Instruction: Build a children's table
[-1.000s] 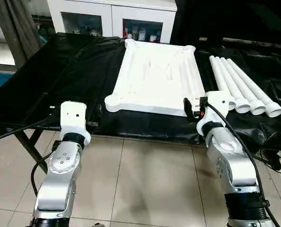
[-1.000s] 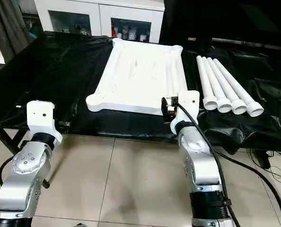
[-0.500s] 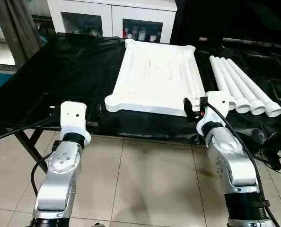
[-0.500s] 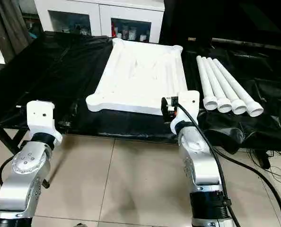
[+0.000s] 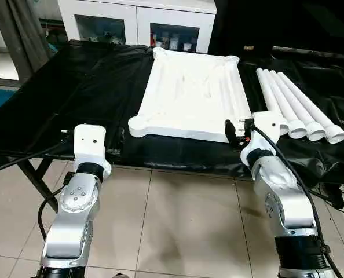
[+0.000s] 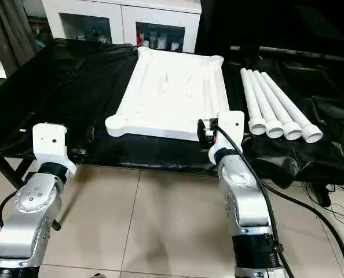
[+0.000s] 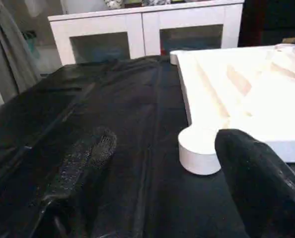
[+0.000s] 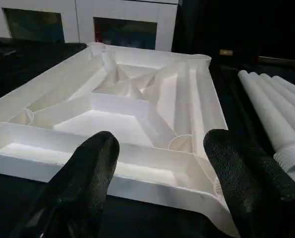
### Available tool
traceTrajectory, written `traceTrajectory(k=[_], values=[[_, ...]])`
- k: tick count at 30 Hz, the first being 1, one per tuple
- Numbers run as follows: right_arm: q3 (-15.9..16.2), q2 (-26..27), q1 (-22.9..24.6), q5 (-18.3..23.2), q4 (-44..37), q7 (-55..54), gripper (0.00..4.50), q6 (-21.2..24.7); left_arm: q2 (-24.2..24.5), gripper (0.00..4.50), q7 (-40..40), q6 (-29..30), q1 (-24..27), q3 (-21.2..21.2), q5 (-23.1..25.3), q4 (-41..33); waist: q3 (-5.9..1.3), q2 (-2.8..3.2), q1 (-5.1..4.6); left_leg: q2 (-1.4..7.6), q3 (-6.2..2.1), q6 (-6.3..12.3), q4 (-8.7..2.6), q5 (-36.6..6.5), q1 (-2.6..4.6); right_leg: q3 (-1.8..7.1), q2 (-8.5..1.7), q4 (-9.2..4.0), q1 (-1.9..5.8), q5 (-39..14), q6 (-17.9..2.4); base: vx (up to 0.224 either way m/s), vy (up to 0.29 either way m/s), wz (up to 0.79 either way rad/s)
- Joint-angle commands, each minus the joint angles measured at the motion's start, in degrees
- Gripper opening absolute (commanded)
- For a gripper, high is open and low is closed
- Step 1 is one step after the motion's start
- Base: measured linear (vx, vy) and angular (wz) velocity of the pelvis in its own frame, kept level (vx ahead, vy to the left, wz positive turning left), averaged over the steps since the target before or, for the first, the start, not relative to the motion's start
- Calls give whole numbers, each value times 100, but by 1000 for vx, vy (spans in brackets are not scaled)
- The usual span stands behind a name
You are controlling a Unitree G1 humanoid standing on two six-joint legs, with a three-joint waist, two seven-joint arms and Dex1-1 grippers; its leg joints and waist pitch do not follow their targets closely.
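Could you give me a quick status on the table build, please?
Left gripper and right gripper open, holding nothing. Tabletop lies ribbed side up on the black cloth; four legs beside it, none fitted. No obstruction seen.

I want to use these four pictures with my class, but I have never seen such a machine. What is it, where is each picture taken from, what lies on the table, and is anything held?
It is a humanoid robot with two silver arms. The two wide pictures come from cameras in its head, looking down over those arms. The other two come from cameras on its wrists, looking along each claw's black fingers. On the black-covered table lies a white tabletop, ribbed underside up, with four white legs side by side to its right. The left claw is open near one corner socket of the tabletop, and the right claw is open before its near edge. Nothing is held yet.
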Motion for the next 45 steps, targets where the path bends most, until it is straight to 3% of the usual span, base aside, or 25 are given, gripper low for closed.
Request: traceTrajectory(k=[1,21,22,23,24,25,28,34,36,38,39,40,41,42,43,44,45], values=[[-63,-13,-65,0,2,-14,324,-5,0,373,-2,-41,-2,-38,2,31,-283,34,18,199,-24,-69,-543,-1114,74,119,-198,-340,206,-769,-796,0,0,0],[-63,-13,-65,0,2,-14,324,-5,0,373,-2,-41,-2,-38,2,31,-288,31,16,199,-24,-71,-539,-1095,73,118,-195,-337,205,-748,-787,0,0,0],[-425,-123,29,-482,-1621,-809,338,1643,-603,390,484,1912,-572,-39,-112,-1126,-268,165,-15,208,-26,-220,-543,-973,97,138,-162,-261,208,-532,-822,0,0,0],[-320,-133,68,-419,-1528,-659,351,1454,-574,400,450,1796,-620,-42,-118,-981,-318,225,102,227,-44,-315,-472,-650,199,114,-146,-246,177,-3,-834,0,0,0],[-201,-122,132,-155,-1389,-326,360,1100,-536,407,386,1647,-680,-42,-153,-779,-270,110,103,164,-16,-221,-509,-866,80,105,-160,-305,233,-284,-778,0,0,0],[-138,-129,158,-21,-1330,-144,362,921,-513,410,333,1547,-698,-49,-187,-699,-233,103,114,160,-9,-193,-548,-1294,75,120,-192,-370,214,-964,-679,0,0,0],[-46,-170,169,-42,-1288,-51,387,820,-474,437,268,1475,-688,-78,-198,-684,-246,97,77,163,-33,-201,-555,-1521,52,126,-209,-420,206,-1570,-536,0,0,0],[-45,-117,163,12,-1503,4,448,1101,-527,450,194,1658,-694,-63,-188,-892,-260,99,39,181,-35,-179,-548,-1357,57,120,-179,-388,189,-1229,-625,0,0,0],[-35,-143,158,39,-1530,77,448,1101,-489,450,230,1641,-665,-93,-155,-909,-263,91,46,180,-37,-157,-544,-1291,53,119,-181,-385,195,-1139,-637,0,0,0],[211,-357,143,-353,-1389,40,448,878,-326,450,267,1412,-579,-272,72,-797,-265,63,55,182,-31,-139,-538,-1204,53,116,-180,-385,199,-1071,-629,0,0,0],[301,-435,143,-529,-1332,-3,448,759,-292,450,306,1295,-541,-328,161,-767,-264,80,69,194,-47,-165,-548,-1172,56,105,-174,-377,205,-1058,-621,0,0,0],[368,-481,135,-627,-1249,-11,448,701,-280,450,294,1267,-514,-359,172,-735,-262,94,40,245,-85,-333,-569,-1187,91,56,-92,-348,192,-920,-642,0,0,0],[377,-487,133,-640,-1234,-10,448,694,-279,450,289,1267,-510,-363,170,-729,-259,158,-5,332,-172,-497,-628,-1360,170,-42,30,-312,178,-689,-763,0,0,0],[403,-502,129,-675,-1187,-3,448,675,-276,450,274,1272,-499,-375,166,-711,-257,187,-45,422,-245,-482,-686,-1453,221,-102,81,-282,162,-572,-880,0,0,0],[357,-452,125,-643,-1131,-25,448,715,-340,450,257,1355,-507,-330,82,-703,-260,217,-131,742,-446,-220,-867,-1505,320,-219,77,-138,115,-368,-1200,0,0,0],[322,-420,125,-629,-1124,-54,448,745,-387,450,257,1383,-514,-294,30,-711,-271,282,-169,985,-561,279,-943,-1320,346,-307,-4,15,69,-226,-1475,5,-81,6],[311,-409,125,-621,-1123,-65,448,757,-386,450,265,1386,-515,-296,40,-716,-278,304,-186,1087,-591,491,-985,-1248,354,-363,-22,91,36,-198,-1559,3,-135,4]])
